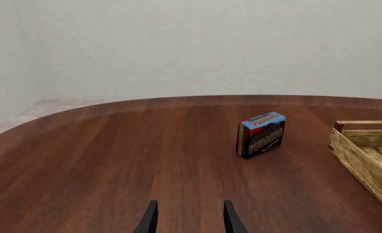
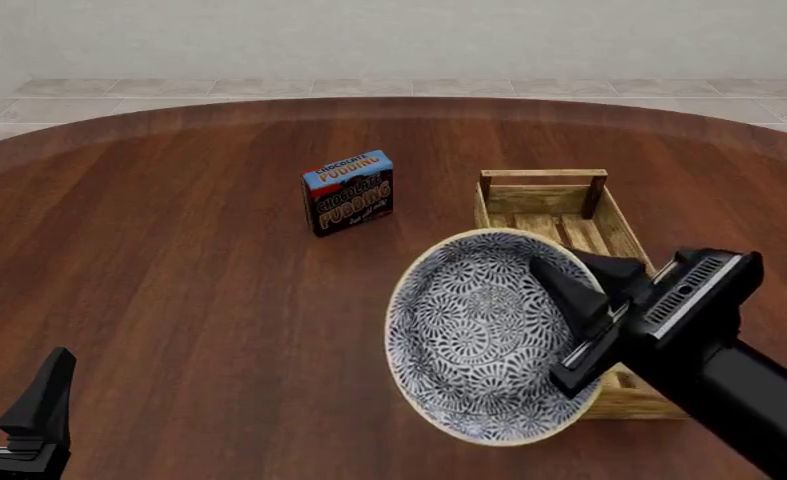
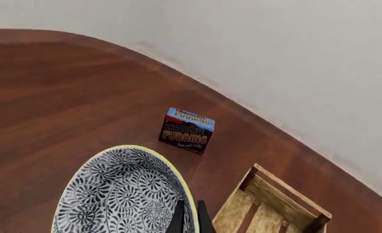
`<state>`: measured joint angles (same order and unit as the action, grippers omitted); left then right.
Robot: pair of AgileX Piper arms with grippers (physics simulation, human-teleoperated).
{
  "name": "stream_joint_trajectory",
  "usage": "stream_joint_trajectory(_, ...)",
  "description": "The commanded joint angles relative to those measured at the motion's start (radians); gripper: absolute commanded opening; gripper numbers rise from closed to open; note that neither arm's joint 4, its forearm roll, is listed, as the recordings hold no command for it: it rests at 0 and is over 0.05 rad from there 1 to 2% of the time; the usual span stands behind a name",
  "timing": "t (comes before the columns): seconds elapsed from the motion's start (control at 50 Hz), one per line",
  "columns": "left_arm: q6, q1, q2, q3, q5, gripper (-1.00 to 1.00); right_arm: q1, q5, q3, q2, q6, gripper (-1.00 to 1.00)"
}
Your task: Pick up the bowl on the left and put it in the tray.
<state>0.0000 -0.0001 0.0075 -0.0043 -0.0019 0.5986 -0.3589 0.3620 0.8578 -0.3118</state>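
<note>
Front view: right arm comes in from the lower right, forearm angled up toward table centre, right gripper [image 2: 567,320] clamped on the right-hand rim of the bowl [image 2: 480,335]. One finger sits inside the rim, the other outside, jaws pinching the wall between them. Bowl is tilted steeply, patterned inside facing the camera, cream rim visible all round. It overlaps the near-left part of the tray [image 2: 547,205] in this view; can't tell if it touches the tray. Tray's far end bar and a few slats show beyond the bowl.

Left gripper [image 2: 13,405] sits low at the bottom-left corner, well apart from everything. Left wrist view shows its two fingertips [image 1: 150,218] spread with bare table [image 1: 113,155] between them, nothing held.

Pudding box [image 2: 349,192] stands upright on the table, left of the tray's far end and apart from it. Blue top band reads "PUDDING" with smaller text above it that I can't make out; dark face repeats "PUDDING" in large letters, lines above and below too small to read.

Right wrist view: fingertips close together over the bowl's rim [image 3: 184,199], box [image 3: 187,130] beyond, tray corner [image 3: 249,178] alongside.
</note>
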Motion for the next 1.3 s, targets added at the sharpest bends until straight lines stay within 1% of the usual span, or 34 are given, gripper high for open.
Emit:
stream_joint_trajectory(0.02, 0.000, 0.000, 0.000, 0.000, 0.000, 1.00, -0.008, 0.036, 0.001, -0.076, -0.017, -1.00)
stream_joint_trajectory(0.12, 0.000, 0.000, 0.000, 0.000, 0.000, 1.00, -0.021, 0.061, 0.012, -0.105, -0.011, -1.00)
stream_joint_trajectory(0.22, 0.000, 0.000, 0.000, 0.000, 0.000, 1.00, -0.060, 0.119, 0.047, -0.155, 0.016, -1.00)
stream_joint_trajectory(0.32, 0.000, 0.000, 0.000, 0.000, 0.000, 1.00, -0.089, 0.146, 0.067, -0.184, 0.030, -1.00)
stream_joint_trajectory(0.56, 0.000, 0.000, 0.000, 0.000, 0.000, 1.00, -0.149, 0.169, 0.106, -0.200, 0.066, -1.00)
stream_joint_trajectory(0.62, 0.000, 0.000, 0.000, 0.000, 0.000, 1.00, -0.166, 0.168, 0.117, -0.191, 0.086, -1.00)
stream_joint_trajectory(0.7, 0.000, 0.000, 0.000, 0.000, 0.000, 1.00, -0.186, 0.147, 0.131, -0.144, 0.132, -1.00)
stream_joint_trajectory(0.76, 0.000, 0.000, 0.000, 0.000, 0.000, 1.00, -0.199, 0.130, 0.149, -0.086, 0.186, -1.00)
stream_joint_trajectory(0.78, 0.000, 0.000, 0.000, 0.000, 0.000, 1.00, -0.204, 0.127, 0.153, -0.075, 0.201, -1.00)
stream_joint_trajectory(0.8, 0.000, 0.000, 0.000, 0.000, 0.000, 1.00, -0.204, 0.127, 0.153, -0.075, 0.201, -1.00)
stream_joint_trajectory(0.84, 0.000, 0.000, 0.000, 0.000, 0.000, 1.00, -0.210, 0.123, 0.170, -0.031, 0.235, -1.00)
stream_joint_trajectory(0.86, 0.000, 0.000, 0.000, 0.000, 0.000, 1.00, -0.211, 0.129, 0.186, -0.002, 0.268, -1.00)
stream_joint_trajectory(0.9, 0.000, 0.000, 0.000, 0.000, 0.000, 1.00, -0.222, 0.141, 0.215, 0.038, 0.308, -1.00)
stream_joint_trajectory(0.94, 0.000, 0.000, 0.000, 0.000, 0.000, 1.00, -0.218, 0.159, 0.243, 0.068, 0.332, -1.00)
stream_joint_trajectory(0.98, 0.000, 0.000, 0.000, 0.000, 0.000, 1.00, -0.229, 0.174, 0.266, 0.086, 0.371, -1.00)
stream_joint_trajectory(1.04, 0.000, 0.000, 0.000, 0.000, 0.000, 1.00, -0.220, 0.184, 0.282, 0.097, 0.386, -1.00)
stream_joint_trajectory(1.06, 0.000, 0.000, 0.000, 0.000, 0.000, 1.00, -0.225, 0.189, 0.290, 0.101, 0.403, -1.00)
stream_joint_trajectory(1.08, 0.000, 0.000, 0.000, 0.000, 0.000, 1.00, -0.221, 0.193, 0.299, 0.109, 0.409, -1.00)
stream_joint_trajectory(1.1, 0.000, 0.000, 0.000, 0.000, 0.000, 1.00, -0.225, 0.199, 0.308, 0.119, 0.429, -1.00)
stream_joint_trajectory(1.12, 0.000, 0.000, 0.000, 0.000, 0.000, 1.00, -0.238, 0.204, 0.315, 0.127, 0.462, -1.00)
stream_joint_trajectory(1.14, 0.000, 0.000, 0.000, 0.000, 0.000, 1.00, -0.236, 0.209, 0.323, 0.135, 0.474, -1.00)
stream_joint_trajectory(1.16, 0.000, 0.000, 0.000, 0.000, 0.000, 1.00, -0.257, 0.219, 0.333, 0.150, 0.496, -1.00)
stream_joint_trajectory(1.18, 0.000, 0.000, 0.000, 0.000, 0.000, 1.00, -0.302, 0.235, 0.347, 0.172, 0.509, -1.00)
stream_joint_trajectory(1.2, 0.000, 0.000, 0.000, 0.000, 0.000, 1.00, -0.302, 0.235, 0.348, 0.173, 0.509, -1.00)
stream_joint_trajectory(1.22, 0.000, 0.000, 0.000, 0.000, 0.000, 1.00, -0.270, 0.231, 0.349, 0.159, 0.521, -1.00)
stream_joint_trajectory(1.24, 0.000, 0.000, 0.000, 0.000, 0.000, 1.00, -0.270, 0.231, 0.349, 0.159, 0.521, -1.00)
stream_joint_trajectory(1.3, 0.000, 0.000, 0.000, 0.000, 0.000, 1.00, -0.277, 0.236, 0.353, 0.159, 0.557, -1.00)
